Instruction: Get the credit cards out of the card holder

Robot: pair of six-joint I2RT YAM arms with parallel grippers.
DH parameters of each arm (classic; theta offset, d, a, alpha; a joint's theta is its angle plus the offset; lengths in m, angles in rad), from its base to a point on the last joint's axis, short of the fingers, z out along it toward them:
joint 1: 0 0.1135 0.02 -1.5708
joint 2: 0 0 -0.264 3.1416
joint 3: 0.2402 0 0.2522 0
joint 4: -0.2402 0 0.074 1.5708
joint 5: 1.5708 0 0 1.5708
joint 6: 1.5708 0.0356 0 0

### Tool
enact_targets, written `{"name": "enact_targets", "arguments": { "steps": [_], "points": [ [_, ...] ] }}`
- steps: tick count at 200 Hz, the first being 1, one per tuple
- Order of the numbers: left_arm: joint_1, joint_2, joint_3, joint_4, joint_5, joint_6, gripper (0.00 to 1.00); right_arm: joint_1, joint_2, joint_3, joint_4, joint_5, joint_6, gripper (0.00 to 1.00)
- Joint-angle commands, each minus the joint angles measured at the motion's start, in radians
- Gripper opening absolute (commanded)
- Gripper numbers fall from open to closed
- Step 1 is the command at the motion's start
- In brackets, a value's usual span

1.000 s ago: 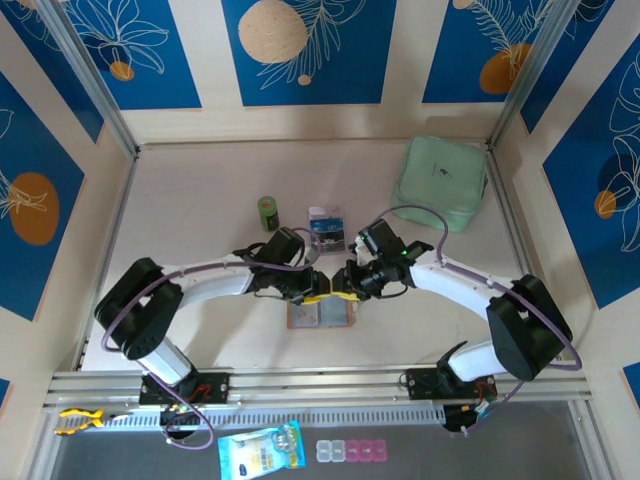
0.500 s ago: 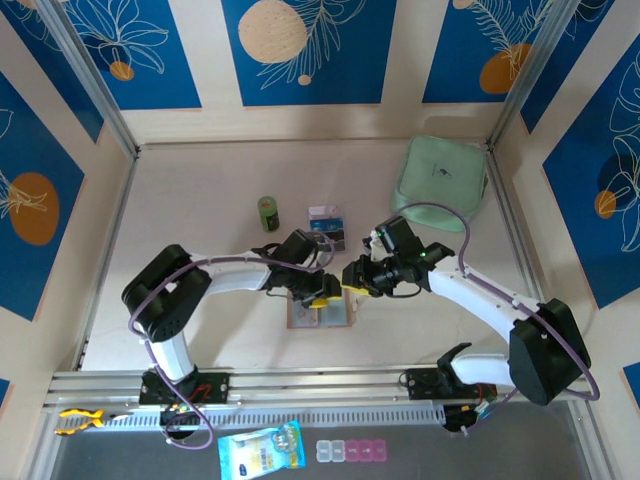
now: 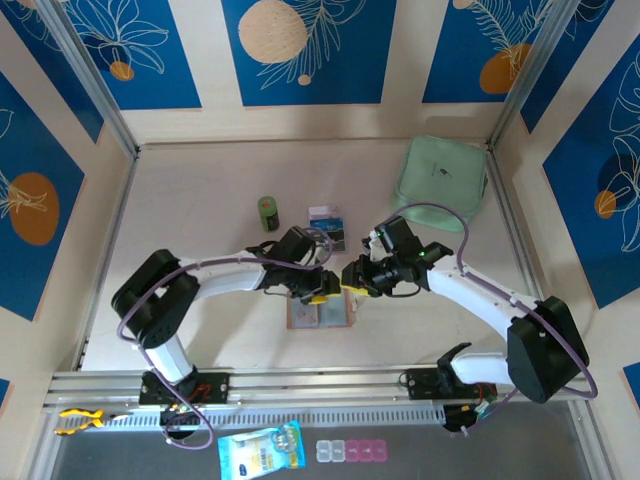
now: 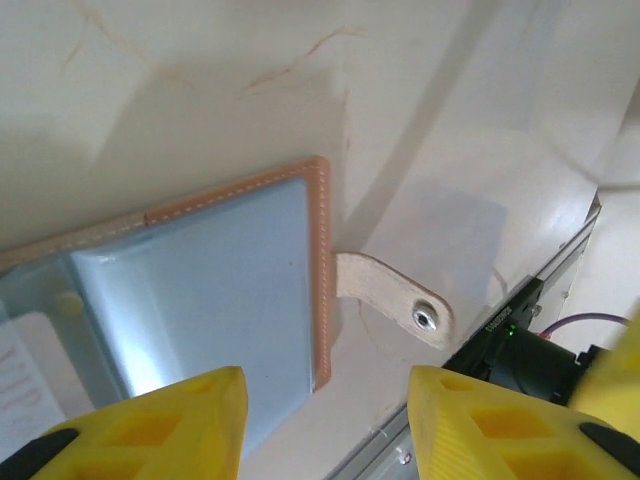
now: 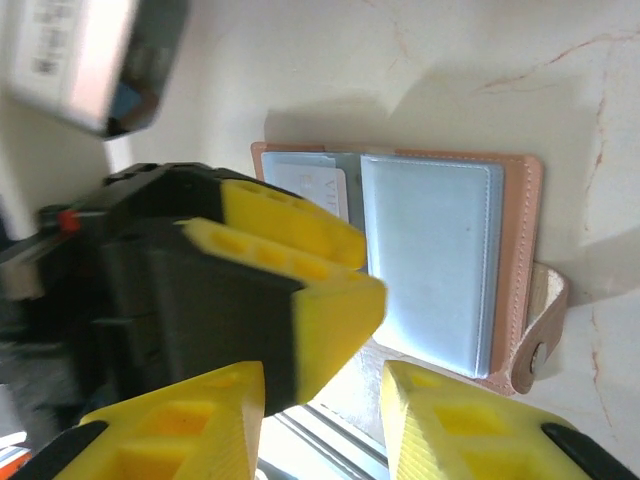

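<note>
The left fingers (image 4: pixel 150 430) stand parted with nothing between them, hanging just above the open card holder (image 4: pixel 200 270). The right fingers (image 5: pixel 470 420) are also released and empty. From above, both sets crowd together over the holder's far edge, the left fingers (image 3: pixel 322 290) almost touching the right ones.

The step in hand looks like getting a first grip on a card (image 5: pixel 315 190). It would probably go best with the work shared. One set of fingers presses the leather border flat. The other set pinches the card's exposed edge and draws it straight along the pocket's mouth, not upward. The holder looks light, so unpinned it would likely slide or lift with the card. The sleeves look slick and soft, so a shallow pinch may catch plastic and miss the card. With the two sets this close, one should settle before the other moves.

The holder lies flat and open on the pale worktop (image 3: pixel 200 200), between the two arms. It has a tan-pink leather rim with pale stitching and glossy grey-blue sleeves. A snap tab (image 4: pixel 395 300) with a metal stud sticks out from one side. The pale card with faint print sits in the sleeve away from the tab.
</note>
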Motion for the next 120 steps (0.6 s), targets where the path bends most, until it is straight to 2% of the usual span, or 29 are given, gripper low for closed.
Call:
{"name": "enact_targets", "arguments": {
  "steps": [1,74,120],
  "points": [
    [0.024,-0.067,0.004,-0.092,-0.050,0.063,0.45,0.019,0.037,0.006,0.021,-0.029,0.011,0.36],
    [0.122,-0.211,-0.159,-0.156,-0.092,0.097,0.35,0.112,0.200,0.081,0.064,-0.023,0.015,0.31],
    [0.154,-0.212,-0.226,-0.120,-0.067,0.101,0.24,0.163,0.313,0.133,0.081,-0.023,0.006,0.26]
  ]
}}
